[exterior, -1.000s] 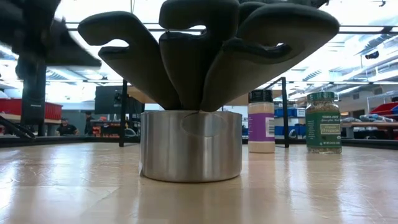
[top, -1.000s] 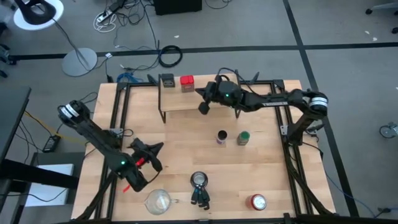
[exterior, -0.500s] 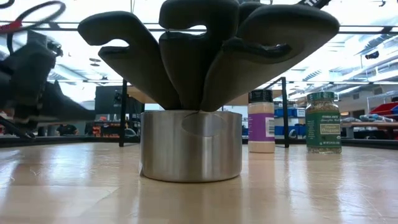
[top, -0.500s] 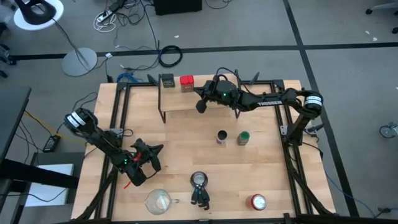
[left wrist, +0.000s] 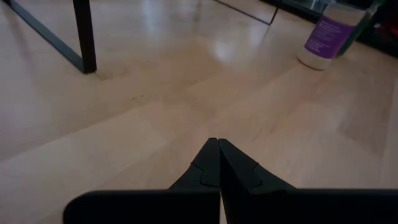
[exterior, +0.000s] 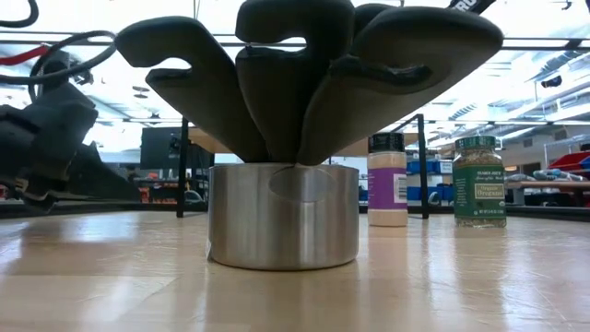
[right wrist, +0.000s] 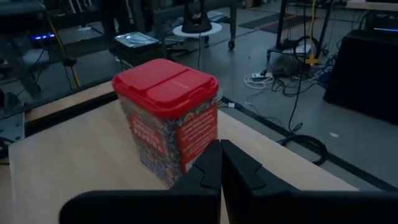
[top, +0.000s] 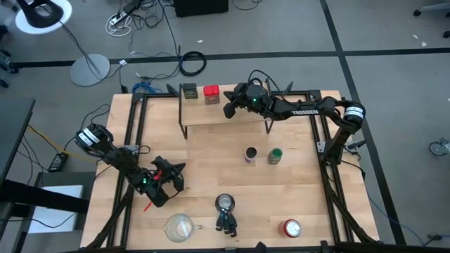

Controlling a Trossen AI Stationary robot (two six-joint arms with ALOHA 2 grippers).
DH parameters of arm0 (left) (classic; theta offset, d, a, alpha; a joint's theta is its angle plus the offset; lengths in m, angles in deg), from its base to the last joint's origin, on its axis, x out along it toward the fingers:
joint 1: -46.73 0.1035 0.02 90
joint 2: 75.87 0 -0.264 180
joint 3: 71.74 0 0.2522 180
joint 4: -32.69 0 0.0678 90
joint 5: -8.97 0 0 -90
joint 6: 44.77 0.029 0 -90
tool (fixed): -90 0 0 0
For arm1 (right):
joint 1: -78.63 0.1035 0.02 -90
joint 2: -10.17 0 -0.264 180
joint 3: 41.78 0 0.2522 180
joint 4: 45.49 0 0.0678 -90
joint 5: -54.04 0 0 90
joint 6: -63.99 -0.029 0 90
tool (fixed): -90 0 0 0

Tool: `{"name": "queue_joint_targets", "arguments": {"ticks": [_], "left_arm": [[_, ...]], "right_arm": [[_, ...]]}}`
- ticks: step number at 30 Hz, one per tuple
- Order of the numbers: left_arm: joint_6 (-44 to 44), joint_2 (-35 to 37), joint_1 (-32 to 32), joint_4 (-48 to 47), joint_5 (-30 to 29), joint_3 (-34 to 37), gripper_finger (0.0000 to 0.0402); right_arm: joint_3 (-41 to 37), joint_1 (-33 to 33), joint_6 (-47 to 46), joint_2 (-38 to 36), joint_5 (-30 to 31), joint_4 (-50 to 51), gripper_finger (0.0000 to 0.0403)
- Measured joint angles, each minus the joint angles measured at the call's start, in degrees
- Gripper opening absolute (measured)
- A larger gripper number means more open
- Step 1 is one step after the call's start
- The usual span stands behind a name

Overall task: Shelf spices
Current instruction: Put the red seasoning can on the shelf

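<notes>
Red tin [right wrist: 166, 118] and olive tin [top: 188, 91] stand at the shelf's [top: 211, 116] far left end. Right gripper [right wrist: 221, 167], fingers pressed together and empty, hovers seemingly just beside the red tin. Left gripper [left wrist: 217, 163], likewise closed, sits low near the desk's left edge; both jars [top: 251, 154] stand mid-desk.

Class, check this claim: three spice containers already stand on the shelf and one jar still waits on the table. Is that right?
Not quite. The high view shows two on the shelf, the dark olive tin and the red tin; the purple-labelled jar and the green jar both wait on the table.
</notes>
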Motion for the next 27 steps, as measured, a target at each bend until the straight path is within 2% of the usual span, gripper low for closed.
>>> {"name": "queue_joint_targets", "arguments": {"ticks": [12, 27], "left_arm": [[0.0, 0.0, 0.0, 0.2, 0.4, 0.0, 0.0001], [0.0, 0.0, 0.0, 0.6, 0.8, 0.0, 0.0001]], "right_arm": [[0.0, 0.1, 3.4, 0.0, -1.1, -1.1, 0.0], [0.0, 0.0, 7.9, 0.0, -5.4, 1.5, 0.0]]}}
